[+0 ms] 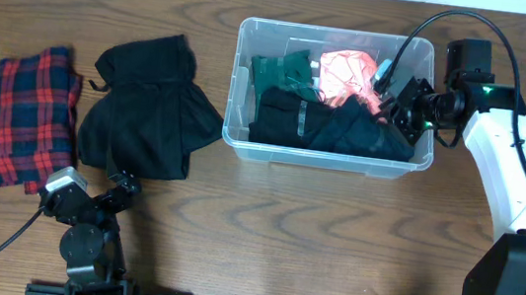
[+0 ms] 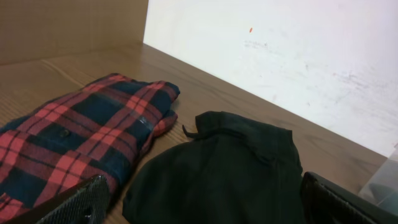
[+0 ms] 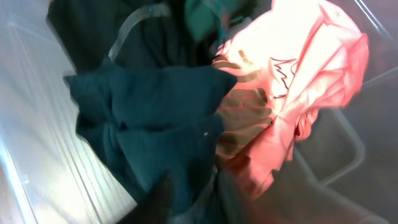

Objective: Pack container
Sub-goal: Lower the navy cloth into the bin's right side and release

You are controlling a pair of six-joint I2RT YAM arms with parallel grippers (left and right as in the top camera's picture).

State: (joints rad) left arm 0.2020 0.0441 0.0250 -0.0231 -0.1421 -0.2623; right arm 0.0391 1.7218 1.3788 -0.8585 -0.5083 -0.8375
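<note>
The left arm (image 1: 84, 238) sits folded low, left gripper (image 2: 202, 190) spread wide. The right arm (image 1: 511, 171) reaches forward, right gripper (image 1: 390, 101) blurred, its gap narrow.

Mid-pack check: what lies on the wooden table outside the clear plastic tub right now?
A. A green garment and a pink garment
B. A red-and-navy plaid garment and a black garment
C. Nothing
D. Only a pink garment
B: the red-and-navy plaid garment and the black garment lie on the wooden table, left of the clear rectangular plastic tub. The pink garment and green garment are inside it.
</note>
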